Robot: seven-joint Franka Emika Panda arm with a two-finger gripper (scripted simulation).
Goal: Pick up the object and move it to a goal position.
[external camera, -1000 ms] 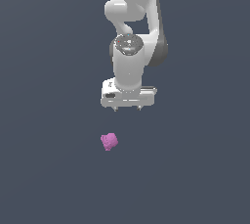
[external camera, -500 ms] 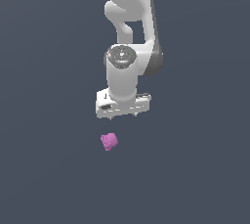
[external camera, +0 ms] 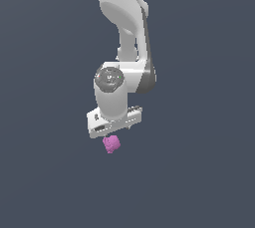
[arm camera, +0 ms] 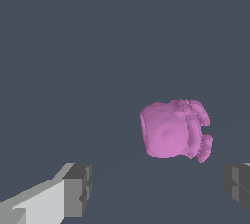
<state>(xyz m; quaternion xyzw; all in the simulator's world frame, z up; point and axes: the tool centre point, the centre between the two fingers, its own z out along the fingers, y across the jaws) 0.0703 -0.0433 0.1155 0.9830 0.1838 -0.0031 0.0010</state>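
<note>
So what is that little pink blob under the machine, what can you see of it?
The pink chunk is a small magenta lump, matte, with one smooth rounded side and one ridged, bumpy side. It lies on the plain dark grey floor, just below the open gripper, whose fingers stand apart from it. Nothing else touches it.

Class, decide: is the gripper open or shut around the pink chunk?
Open: the gripper fingers stand wide apart, and the pink chunk lies untouched beyond their tips.

All around me lies one flat, dark slate-grey backdrop (external camera: 45, 33), evenly lit, with no seam that lets me tell floor from wall in either view.
</note>
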